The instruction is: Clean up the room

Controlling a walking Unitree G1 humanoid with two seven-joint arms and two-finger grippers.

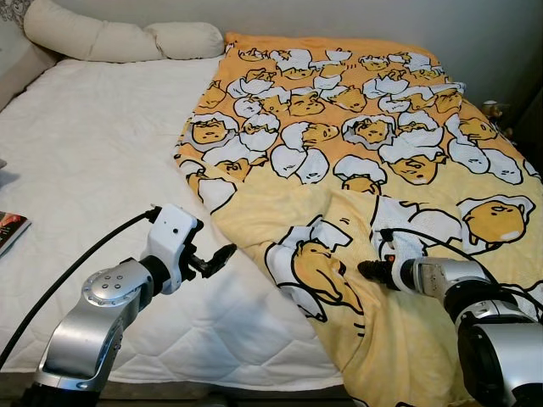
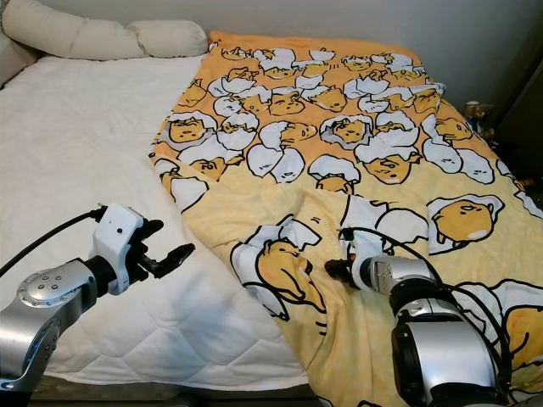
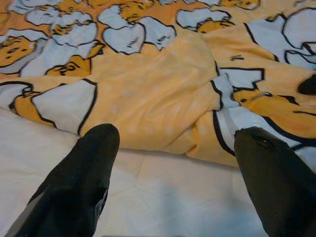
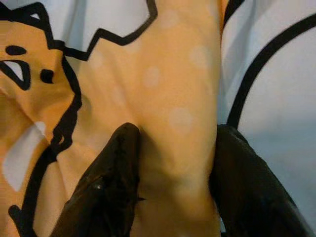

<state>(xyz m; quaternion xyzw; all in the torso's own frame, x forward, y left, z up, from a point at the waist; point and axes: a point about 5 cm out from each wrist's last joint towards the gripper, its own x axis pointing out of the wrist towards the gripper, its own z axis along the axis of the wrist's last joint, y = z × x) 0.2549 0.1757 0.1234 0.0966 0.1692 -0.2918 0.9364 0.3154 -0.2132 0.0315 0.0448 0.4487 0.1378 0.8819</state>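
Observation:
A yellow blanket (image 1: 356,144) printed with white and orange egg figures covers the right half of the bed, its left edge rumpled and folded on the white quilted sheet (image 1: 93,153). My right gripper (image 1: 366,270) lies low on the blanket near the bed's front, and the right wrist view has its fingers (image 4: 116,163) apart, with the blanket (image 4: 177,98) showing between them. My left gripper (image 1: 216,254) hovers open over the white sheet just left of the blanket's edge (image 3: 163,133), nothing between its fingers (image 3: 84,168).
Two cream pillows (image 1: 127,38) lie at the head of the bed. A book (image 1: 10,229) rests on the sheet at the far left edge. Dark furniture with a small object (image 1: 494,108) stands right of the bed by the wall.

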